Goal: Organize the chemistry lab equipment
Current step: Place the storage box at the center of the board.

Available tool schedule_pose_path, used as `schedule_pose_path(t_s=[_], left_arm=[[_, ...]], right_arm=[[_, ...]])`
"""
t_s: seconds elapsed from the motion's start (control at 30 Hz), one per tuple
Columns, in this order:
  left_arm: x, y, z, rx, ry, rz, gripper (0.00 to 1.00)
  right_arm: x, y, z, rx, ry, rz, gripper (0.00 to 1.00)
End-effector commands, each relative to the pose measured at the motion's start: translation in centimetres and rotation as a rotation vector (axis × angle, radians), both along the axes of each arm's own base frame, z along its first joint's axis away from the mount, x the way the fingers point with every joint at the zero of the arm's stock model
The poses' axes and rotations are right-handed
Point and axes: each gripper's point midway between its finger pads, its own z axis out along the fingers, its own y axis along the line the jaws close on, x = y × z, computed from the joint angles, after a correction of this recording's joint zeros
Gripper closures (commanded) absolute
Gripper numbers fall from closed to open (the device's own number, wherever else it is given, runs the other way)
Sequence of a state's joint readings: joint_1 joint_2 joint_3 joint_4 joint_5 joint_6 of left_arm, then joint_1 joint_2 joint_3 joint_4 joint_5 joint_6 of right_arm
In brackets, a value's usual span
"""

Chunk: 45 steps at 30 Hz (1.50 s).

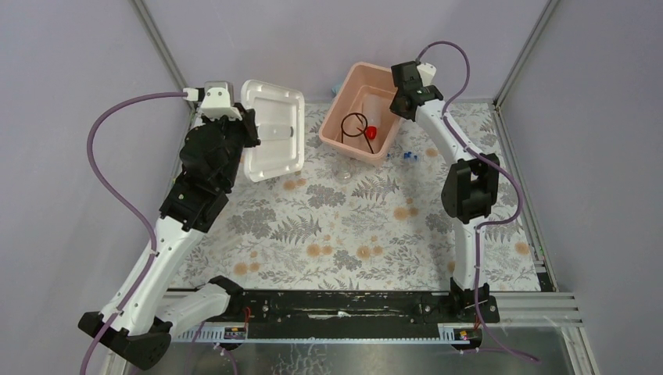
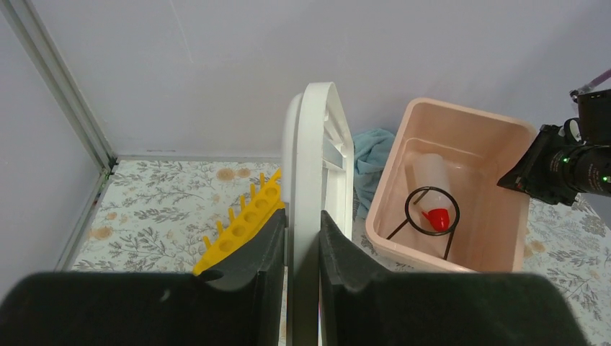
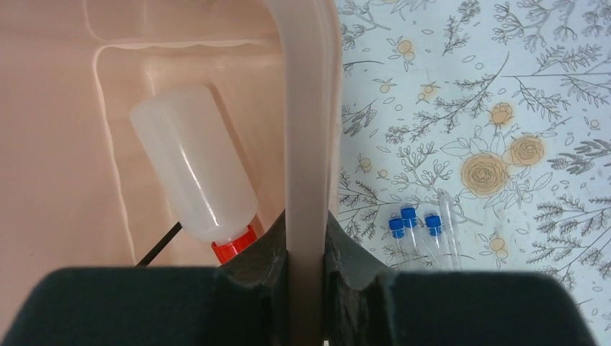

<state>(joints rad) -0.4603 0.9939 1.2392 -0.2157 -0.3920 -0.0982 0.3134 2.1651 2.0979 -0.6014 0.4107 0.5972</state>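
My left gripper [image 1: 249,129] [image 2: 302,220] is shut on the edge of a white tray-like lid [image 1: 272,129] [image 2: 317,144] and holds it on edge. The yellow test-tube rack [image 2: 245,223] lies on the table left of the lid; my arm hides it in the top view. My right gripper [image 1: 400,101] [image 3: 305,223] is shut on the right rim of a pink bin [image 1: 338,109] [image 3: 306,108]. The clear red-spouted bottle [image 3: 191,169] [image 1: 370,132] and the black wire ring [image 2: 407,209] lie inside the bin. Three blue-capped tubes [image 3: 411,223] [image 1: 408,155] lie on the table right of the bin.
A teal cloth [image 2: 371,155] lies behind the lid, between it and the bin [image 2: 468,108]. A small clear item [image 1: 342,173] lies on the flowered table in front of the bin. Grey walls and metal frame posts close the back and sides.
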Motion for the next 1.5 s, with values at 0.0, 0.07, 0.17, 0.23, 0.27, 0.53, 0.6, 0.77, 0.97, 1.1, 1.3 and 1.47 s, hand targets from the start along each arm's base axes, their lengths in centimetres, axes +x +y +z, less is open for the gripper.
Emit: schedule_pose_path(t_s=[0.0, 0.07, 0.17, 0.23, 0.27, 0.53, 0.6, 0.77, 0.97, 1.1, 1.3, 1.47], left_arm=[[-0.5, 0.9, 3.3, -0.048, -0.114, 0.031, 1.0], [-0.5, 0.9, 3.3, -0.051, -0.115, 0.035, 1.0], [-0.5, 0.9, 3.2, -0.057, -0.11, 0.037, 1.0], [-0.5, 1.0, 3.2, -0.064, -0.109, 0.037, 1.0], [-0.5, 0.9, 3.2, -0.067, -0.108, 0.037, 1.0], [-0.8, 1.2, 3.4, -0.077, -0.106, 0.046, 1.0], [-0.9, 1.3, 3.4, -0.076, -0.101, 0.049, 1.0], [-1.2, 1.5, 3.8, -0.084, -0.1, 0.056, 1.0], [-1.9, 2.0, 4.3, -0.1, -0.101, 0.065, 1.0], [-2.5, 2.4, 4.5, -0.112, -0.101, 0.069, 1.0], [-3.5, 3.1, 4.7, -0.123, -0.101, 0.085, 1.0], [-4.2, 3.4, 4.7, -0.135, -0.098, 0.083, 1.0]], right_arm=[[1.8, 3.1, 4.4, 0.073, -0.131, 0.143, 1.0], [1.9, 3.8, 4.3, 0.074, -0.123, 0.183, 1.0], [1.8, 4.5, 3.6, 0.07, -0.09, 0.231, 1.0], [1.8, 4.8, 3.1, 0.075, -0.069, 0.251, 1.0], [1.6, 5.1, 2.8, 0.079, -0.059, 0.263, 1.0], [0.1, 6.0, 1.4, 0.096, -0.004, 0.335, 1.0], [-0.5, 6.3, 1.3, 0.089, 0.008, 0.358, 1.0], [-2.4, 7.7, 1.4, 0.087, 0.028, 0.424, 1.0], [-5.4, 9.4, 1.5, 0.095, 0.04, 0.463, 1.0], [-7.6, 10.3, 1.3, 0.097, 0.053, 0.477, 1.0], [-11.1, 11.7, 1.1, 0.115, 0.068, 0.499, 1.0], [-13.7, 12.3, 0.4, 0.13, 0.085, 0.493, 1.0]])
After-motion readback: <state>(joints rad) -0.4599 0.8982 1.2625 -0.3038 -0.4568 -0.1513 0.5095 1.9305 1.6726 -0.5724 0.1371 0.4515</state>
